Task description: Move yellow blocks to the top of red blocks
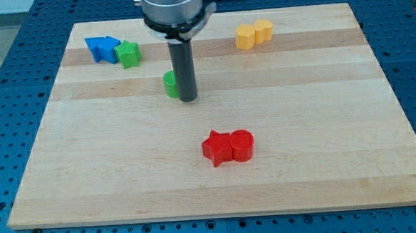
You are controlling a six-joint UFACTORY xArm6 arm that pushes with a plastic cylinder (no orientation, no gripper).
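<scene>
The rod stood upright at upper centre; my tip (pixel 188 100) rested bare on the board, touching a half-hidden green block (pixel 170 84). No writing showed.

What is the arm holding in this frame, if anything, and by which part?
Nothing is held: the arm ends in a bare rod. My tip rests on the board right beside a green block, on that block's right in the view; contact cannot be told.

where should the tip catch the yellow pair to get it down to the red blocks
There's nothing to grip with, so push instead. Set my tip on the far side of the yellow blocks, at the view's top, near the seam where the two touch. A centred push keeps both together, sliding toward the view's bottom to stop just above the red blocks.
</scene>
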